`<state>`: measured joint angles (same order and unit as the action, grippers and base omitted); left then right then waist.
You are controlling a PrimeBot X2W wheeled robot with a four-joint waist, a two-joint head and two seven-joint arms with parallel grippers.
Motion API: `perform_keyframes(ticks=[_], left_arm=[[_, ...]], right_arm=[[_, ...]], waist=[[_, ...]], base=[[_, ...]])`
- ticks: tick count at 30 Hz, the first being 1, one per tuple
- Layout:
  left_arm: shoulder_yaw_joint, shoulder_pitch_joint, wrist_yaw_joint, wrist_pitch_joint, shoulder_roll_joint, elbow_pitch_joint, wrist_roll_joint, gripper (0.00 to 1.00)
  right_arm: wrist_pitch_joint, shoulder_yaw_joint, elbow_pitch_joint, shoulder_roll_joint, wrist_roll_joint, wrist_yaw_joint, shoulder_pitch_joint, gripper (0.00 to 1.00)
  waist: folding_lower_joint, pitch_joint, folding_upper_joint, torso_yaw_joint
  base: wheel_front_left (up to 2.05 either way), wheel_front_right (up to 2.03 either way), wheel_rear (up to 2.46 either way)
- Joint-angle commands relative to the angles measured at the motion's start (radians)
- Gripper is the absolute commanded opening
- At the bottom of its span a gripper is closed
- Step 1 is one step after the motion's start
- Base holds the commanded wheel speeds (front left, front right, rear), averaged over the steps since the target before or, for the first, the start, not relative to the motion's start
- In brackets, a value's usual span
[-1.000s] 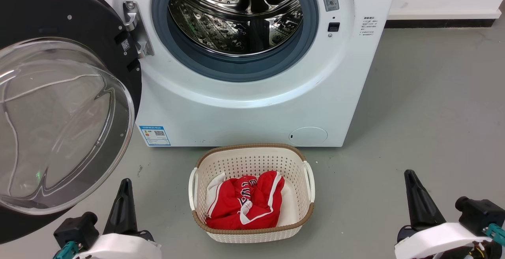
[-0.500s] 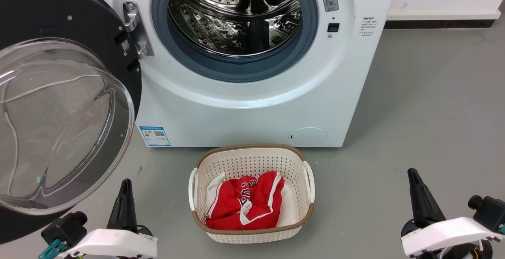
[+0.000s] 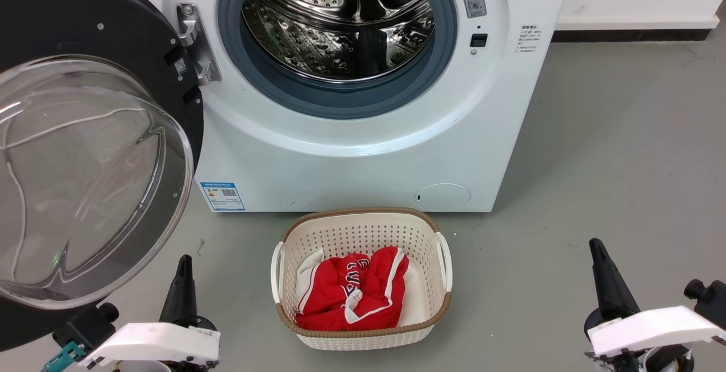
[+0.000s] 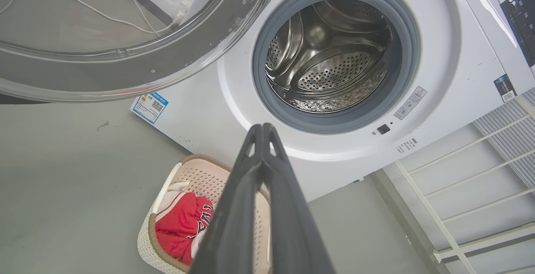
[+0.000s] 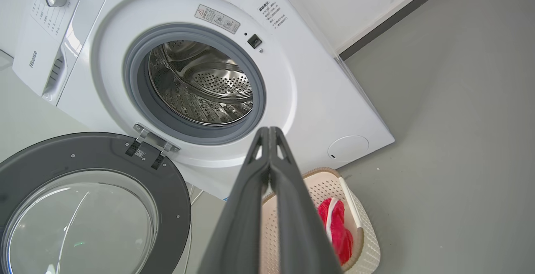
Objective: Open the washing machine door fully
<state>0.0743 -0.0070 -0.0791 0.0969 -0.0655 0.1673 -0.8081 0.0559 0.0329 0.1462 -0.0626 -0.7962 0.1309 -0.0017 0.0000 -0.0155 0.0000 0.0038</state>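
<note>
We see the washing machine door (image 3: 85, 179) swung wide open at the left of the washing machine (image 3: 363, 151), hung on its metal hinge (image 3: 195, 43), glass bowl facing us; steel drum (image 3: 340, 20) exposed; left gripper (image 3: 184, 261) low near the door's bottom edge, not touching it, fingers pressed together on nothing; right gripper (image 3: 594, 244) low over the grey floor (image 3: 612, 134), likewise clenched and empty; basket (image 3: 363, 213) with a red garment (image 3: 351, 292) sits just before the machine.
</note>
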Motion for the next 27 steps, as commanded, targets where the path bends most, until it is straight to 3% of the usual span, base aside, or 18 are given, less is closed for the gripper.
perform_keyframes(ticks=[1,27], left_arm=[[0.005,-0.029,-0.005,-0.007,-0.003,-0.008,-0.023,0.00],[0.019,-0.060,-0.024,-0.087,0.004,0.025,-0.325,0.00]], right_arm=[[-0.003,0.003,-0.007,-0.008,-0.028,0.000,-0.032,0.00],[-0.058,0.021,0.033,-0.011,-0.343,0.000,-0.063,0.00]], waist=[[0.0000,0.000,0.0000,0.000],[0.0000,0.004,0.0000,-0.001]], base=[[0.00,0.00,0.00],[0.00,0.00,0.00]])
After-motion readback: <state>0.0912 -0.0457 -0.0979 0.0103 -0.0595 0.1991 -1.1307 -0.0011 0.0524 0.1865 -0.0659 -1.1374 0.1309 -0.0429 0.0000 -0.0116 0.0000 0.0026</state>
